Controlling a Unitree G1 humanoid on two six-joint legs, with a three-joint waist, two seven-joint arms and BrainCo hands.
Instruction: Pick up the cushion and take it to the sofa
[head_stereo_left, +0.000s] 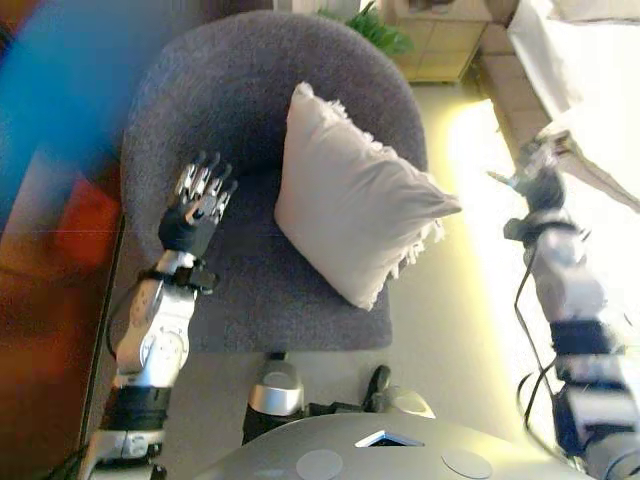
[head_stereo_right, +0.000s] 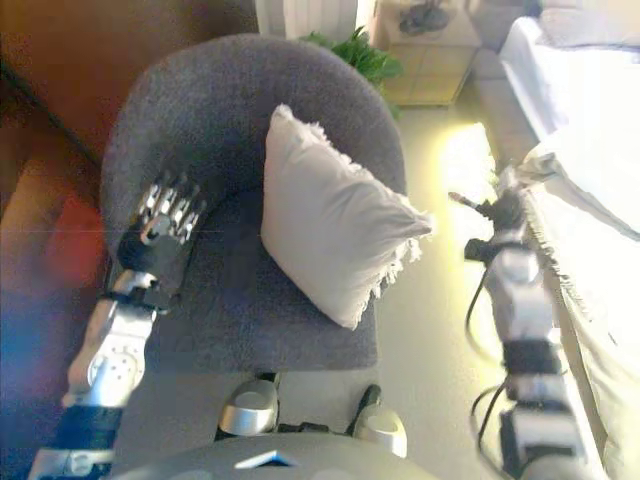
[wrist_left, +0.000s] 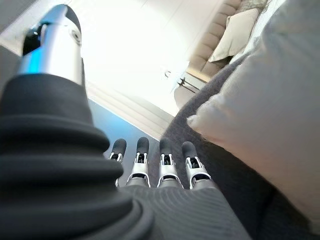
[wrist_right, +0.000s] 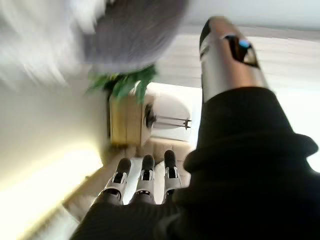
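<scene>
A pale cushion with a fringed edge stands tilted on the seat of a dark grey armchair, leaning back against the curved backrest on the seat's right half, one corner reaching over the seat's right edge and another pointing toward its front edge. The left hand hovers over the left part of the seat, just beside the cushion and apart from it; its fingers are straight and side by side, holding nothing, and the left wrist view shows the cushion's rounded corner close past the fingertips with the grey upholstery below. The right hand is raised over the pale floor to the right of the armchair, well apart from the cushion; in the right wrist view its fingers are extended and nothing lies between them. Past them that view shows a green plant and a light wooden cabinet; in the head views the plant stands behind the armchair's back. A white draped cloth runs along the far right beside the right arm. Dark reddish-brown wood lies to the left of the armchair.
</scene>
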